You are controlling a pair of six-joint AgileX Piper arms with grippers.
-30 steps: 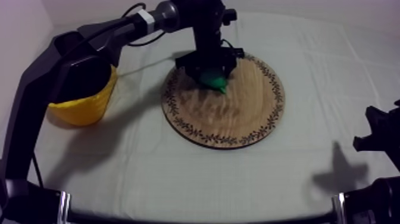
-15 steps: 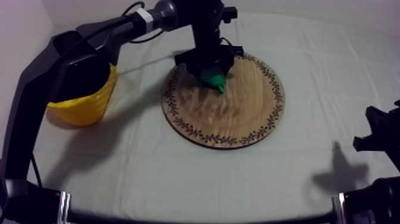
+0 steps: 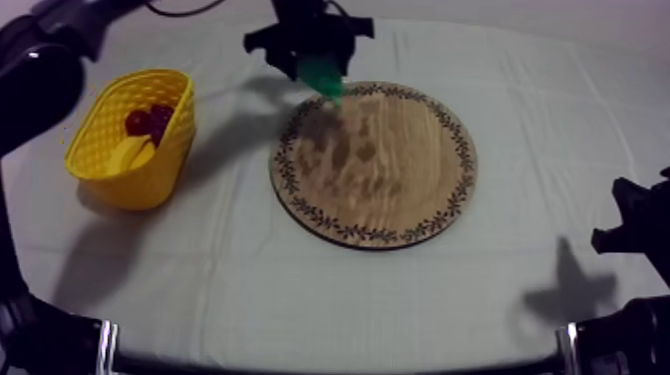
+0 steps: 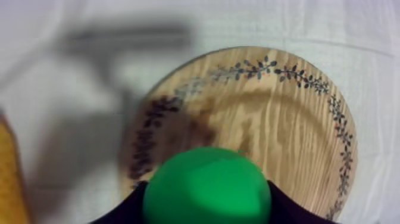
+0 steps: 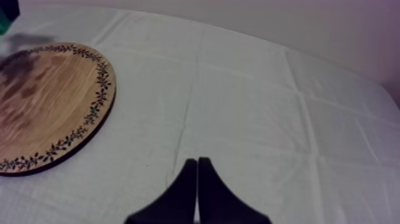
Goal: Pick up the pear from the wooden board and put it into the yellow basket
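The green pear (image 3: 321, 74) is in the air, held by the left gripper (image 3: 317, 66) over the far left rim of the round wooden board (image 3: 389, 170), which lies flat in the middle. The yellow basket (image 3: 140, 185) stands at the left, apart from the board.

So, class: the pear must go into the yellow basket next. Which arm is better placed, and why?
Left. The left gripper is shut on the pear above the wooden board, nearer the yellow basket. The right gripper rests shut on nothing across the table.
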